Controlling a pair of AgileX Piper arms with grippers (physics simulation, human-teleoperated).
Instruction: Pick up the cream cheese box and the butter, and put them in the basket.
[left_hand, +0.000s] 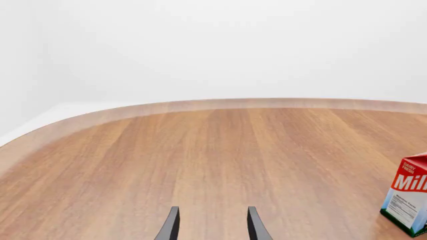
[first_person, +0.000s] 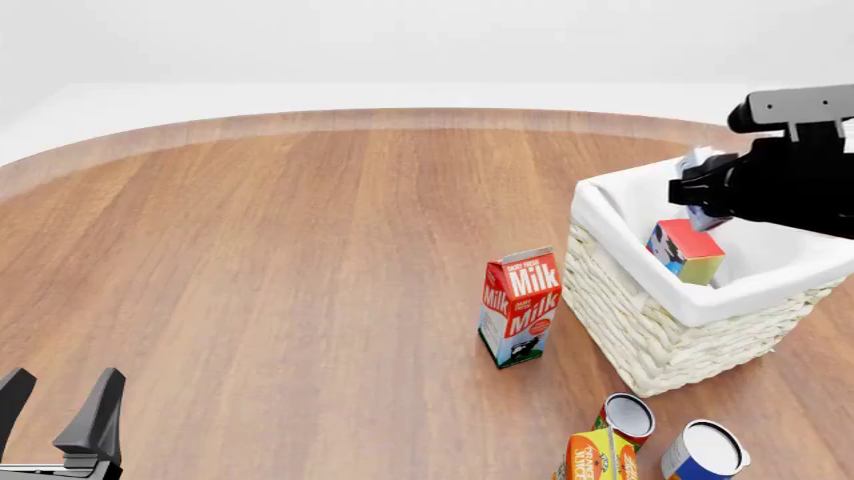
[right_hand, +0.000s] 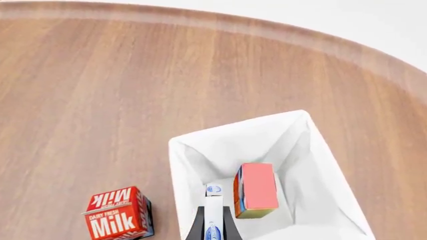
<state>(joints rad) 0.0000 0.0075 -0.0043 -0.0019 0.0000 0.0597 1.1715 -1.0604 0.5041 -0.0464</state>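
The right gripper (right_hand: 213, 227) hangs above the square white wicker basket (first_person: 641, 330), fingers clamped on a slim white-and-blue cream cheese box (right_hand: 213, 212). The red-and-orange butter carton (first_person: 687, 250) lies tilted on the cloth liner inside. The left gripper (first_person: 60, 405) is empty, fingers spread.

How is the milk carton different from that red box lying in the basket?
The milk carton stands upright on the table beside the basket; the butter lies tilted inside it. The milk carton is taller with a gabled top; the butter is a shorter plain block. The milk carton shows big white lettering; the butter's top face looks plain red. Both are mostly red.
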